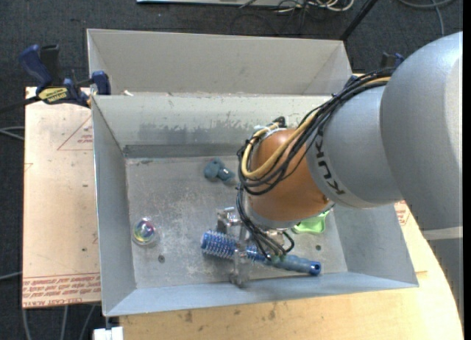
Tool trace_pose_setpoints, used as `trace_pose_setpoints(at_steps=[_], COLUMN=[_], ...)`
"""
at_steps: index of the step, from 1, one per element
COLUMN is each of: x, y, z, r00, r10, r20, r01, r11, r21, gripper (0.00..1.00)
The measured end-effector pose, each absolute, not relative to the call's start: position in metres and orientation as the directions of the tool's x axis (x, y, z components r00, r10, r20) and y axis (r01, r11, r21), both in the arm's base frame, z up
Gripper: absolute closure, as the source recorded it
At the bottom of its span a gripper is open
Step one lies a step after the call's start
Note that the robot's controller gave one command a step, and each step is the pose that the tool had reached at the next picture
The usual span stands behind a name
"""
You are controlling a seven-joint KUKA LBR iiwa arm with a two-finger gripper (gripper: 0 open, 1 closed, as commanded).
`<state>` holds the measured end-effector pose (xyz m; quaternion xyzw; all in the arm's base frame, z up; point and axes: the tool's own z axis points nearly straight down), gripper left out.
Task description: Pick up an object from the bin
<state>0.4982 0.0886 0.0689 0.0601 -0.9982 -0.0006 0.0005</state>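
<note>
From my station I see the gripper [239,261] low in the grey metal bin [110,184], near its front wall and a little right of the middle. It stands right over the neck of a blue plastic hairbrush [215,243]. The brush lies flat on the scuffed floor, its round bristled head towards the left and its smooth handle running off to the right. The gripper's metal body crosses the brush where head meets handle, and I cannot tell whether the tool is spread or pressed together, or whether it pinches the brush at all. Above it sits the glossy, rounded orange cover [283,176] of the wrist, with black and yellowish cables [254,162] looped around it.

I count four loose things: the one brush; one small, dull grey-blue piece [215,171] of knobbly shape near the back wall; one shiny, glassy ball [145,231] well apart at the left; and one bright green translucent piece [313,223], half hidden beneath the wrist at the right.
</note>
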Motion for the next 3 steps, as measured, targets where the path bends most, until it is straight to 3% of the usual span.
trace_pose_setpoints(at_steps=[1, 2, 3], x=[0.498, 0.499, 0.500], y=[0.089, 0.089, 0.090], z=[0.068, 0.107, 0.183], r00=[-0.993, -0.993, -0.993], r10=[-0.120, -0.118, -0.117], r20=[0.001, -0.004, -0.008], r01=[-0.120, -0.118, -0.117], r11=[0.993, 0.993, 0.993], r21=[0.001, 0.001, 0.001], gripper=[1.00, 1.00, 1.00])
